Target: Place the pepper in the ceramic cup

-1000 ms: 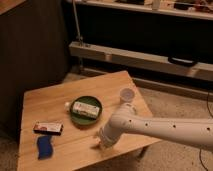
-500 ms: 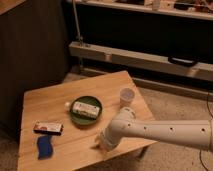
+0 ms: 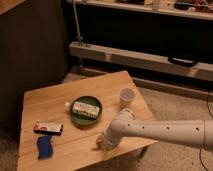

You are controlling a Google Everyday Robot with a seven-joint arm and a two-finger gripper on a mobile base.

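Little differs from half a second ago: the gripper [image 3: 101, 144] has dipped slightly, low at the table's [image 3: 45, 102] front edge (its grip cannot be told, and the pepper cannot be made out). Behind it to the right stands the ceramic cup [image 3: 127, 97], its inside unreadable. Behind it to the left, the green plate [image 3: 72, 114] holds a white packet [image 3: 85, 108].

The gripper [image 3: 101, 144] is white, low over the light-brown table [image 3: 45, 100] — beyond it a dark green plate [image 3: 75, 118] and a white ceramic cup [image 3: 127, 96].
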